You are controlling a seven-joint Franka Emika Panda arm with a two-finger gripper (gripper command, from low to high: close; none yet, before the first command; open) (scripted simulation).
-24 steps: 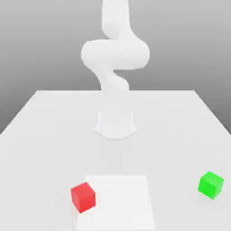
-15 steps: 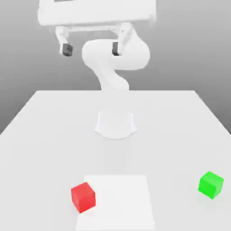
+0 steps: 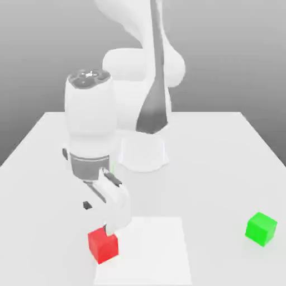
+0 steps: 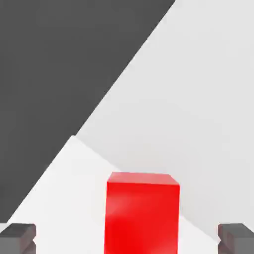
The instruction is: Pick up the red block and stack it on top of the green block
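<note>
The gripper (image 3: 96, 218) stood wide open just above the red block (image 3: 103, 246), holding nothing; in the hand view its fingertips (image 4: 18, 237) flanked the block (image 4: 142, 213) with clearance each side. The block sat at the white square's (image 3: 156, 251) edge. The green block (image 3: 261, 228) lay well apart, near the table's (image 3: 44, 145) edge at the exterior view's right.

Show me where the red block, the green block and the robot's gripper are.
Red block (image 3: 103, 246), exterior view: its front face.
Green block (image 3: 261, 228), exterior view: middle of the cube.
Gripper (image 4: 127, 237), hand view: midway between the two grey fingertips, over the red block.
</note>
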